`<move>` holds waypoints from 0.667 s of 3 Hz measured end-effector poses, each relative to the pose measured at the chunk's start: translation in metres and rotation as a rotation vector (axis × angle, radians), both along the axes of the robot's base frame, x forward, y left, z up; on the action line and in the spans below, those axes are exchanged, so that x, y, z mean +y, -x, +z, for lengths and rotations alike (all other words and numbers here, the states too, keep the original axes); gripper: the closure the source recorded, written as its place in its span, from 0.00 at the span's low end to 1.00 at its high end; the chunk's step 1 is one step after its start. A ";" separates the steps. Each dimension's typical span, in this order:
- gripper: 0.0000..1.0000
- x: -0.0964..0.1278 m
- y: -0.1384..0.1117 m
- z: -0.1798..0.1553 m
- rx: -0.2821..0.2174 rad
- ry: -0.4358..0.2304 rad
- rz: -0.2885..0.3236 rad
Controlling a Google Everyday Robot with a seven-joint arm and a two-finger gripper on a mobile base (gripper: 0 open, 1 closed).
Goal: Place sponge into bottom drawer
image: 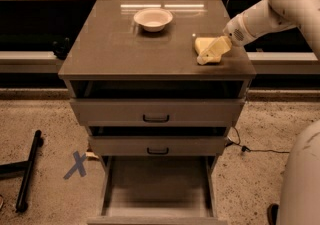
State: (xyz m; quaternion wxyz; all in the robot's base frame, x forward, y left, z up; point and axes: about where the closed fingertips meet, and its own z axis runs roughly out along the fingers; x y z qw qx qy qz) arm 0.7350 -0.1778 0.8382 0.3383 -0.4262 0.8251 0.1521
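Note:
The pale yellow sponge [202, 44] lies on the cabinet top [125, 49] near its right front corner. My gripper [209, 56] reaches in from the right on the white arm [260, 16] and sits low over the sponge's front right part, touching or nearly touching it. The bottom drawer [157, 184] is pulled out towards me, and its flat floor shows bare.
A round cream bowl [153, 19] stands at the back middle of the cabinet top. The two upper drawers [156, 111] with black handles are slightly ajar. A black stand leg [27, 171] and a blue tape cross [77, 165] are on the floor at left. A cable [250, 149] runs at right.

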 end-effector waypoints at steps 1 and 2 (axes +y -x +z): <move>0.00 0.003 0.000 -0.005 0.010 -0.002 0.007; 0.26 0.009 0.000 -0.008 0.014 -0.001 0.019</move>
